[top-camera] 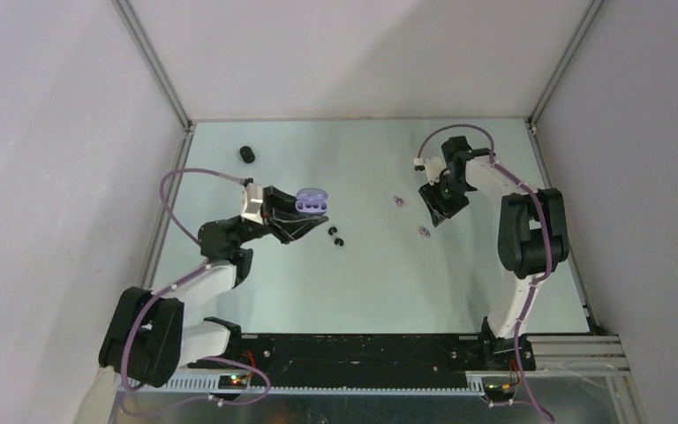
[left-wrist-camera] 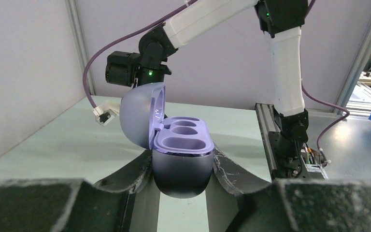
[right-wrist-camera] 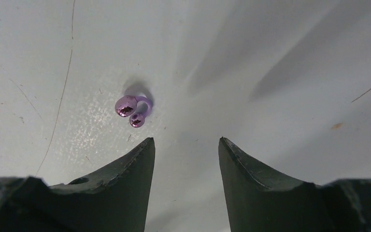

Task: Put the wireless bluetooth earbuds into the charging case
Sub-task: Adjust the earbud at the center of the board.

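Observation:
The pale purple charging case is clamped at its lower shell between the jaws of my left gripper, held above the table. Its lid stands open to the back, and the wells hold nothing. From above, the case sits at the left gripper. Two black earbuds lie just right of it. Two purple earbuds lie near my right gripper. That gripper is open and empty over the table, with one purple earbud just beyond its left fingertip.
A small black round object sits at the back left of the table. Metal frame posts and grey walls enclose the table. The right arm rises across from the left wrist camera.

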Motion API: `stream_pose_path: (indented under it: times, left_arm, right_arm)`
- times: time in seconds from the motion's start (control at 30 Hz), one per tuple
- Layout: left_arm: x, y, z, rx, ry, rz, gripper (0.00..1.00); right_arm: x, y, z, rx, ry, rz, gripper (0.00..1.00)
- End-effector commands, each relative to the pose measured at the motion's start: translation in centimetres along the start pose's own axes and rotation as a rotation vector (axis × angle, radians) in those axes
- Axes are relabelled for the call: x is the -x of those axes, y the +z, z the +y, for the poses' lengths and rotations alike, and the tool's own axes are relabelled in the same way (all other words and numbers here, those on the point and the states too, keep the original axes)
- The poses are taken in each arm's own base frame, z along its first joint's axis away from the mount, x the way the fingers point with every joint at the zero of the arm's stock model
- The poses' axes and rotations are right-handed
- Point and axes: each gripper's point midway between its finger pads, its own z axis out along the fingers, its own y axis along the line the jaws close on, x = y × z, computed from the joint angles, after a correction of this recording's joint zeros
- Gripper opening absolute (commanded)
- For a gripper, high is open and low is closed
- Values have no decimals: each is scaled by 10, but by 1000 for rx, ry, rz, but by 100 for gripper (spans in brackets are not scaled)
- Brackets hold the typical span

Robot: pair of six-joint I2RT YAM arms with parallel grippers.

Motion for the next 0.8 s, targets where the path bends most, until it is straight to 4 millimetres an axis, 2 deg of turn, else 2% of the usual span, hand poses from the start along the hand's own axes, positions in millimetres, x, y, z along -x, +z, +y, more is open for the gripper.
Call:
stream_pose_path:
  times: [0.0,0.17,0.3,0.53,0.63,0.77]
  left_arm:
    - [18,-1,-17,-68,125,-33,0]
    - [25,-2,-35,-144,165,-9,1]
    - [29,-2,-40,-161,171,3,2]
    - [30,-4,-51,-196,170,4,4]
    - [23,-5,-54,-203,166,12,4]
    - [9,-6,-58,-225,156,49,4]
  right_arm:
    - [23,-22,-5,-19,-86,-65,55]
    - [33,-15,5,8,-134,-75,54]
    - [37,-6,10,33,-179,-55,53]
    - [27,17,24,104,-201,-9,52]
    - [21,19,23,101,-195,-4,52]
    - [20,10,15,94,-164,-35,52]
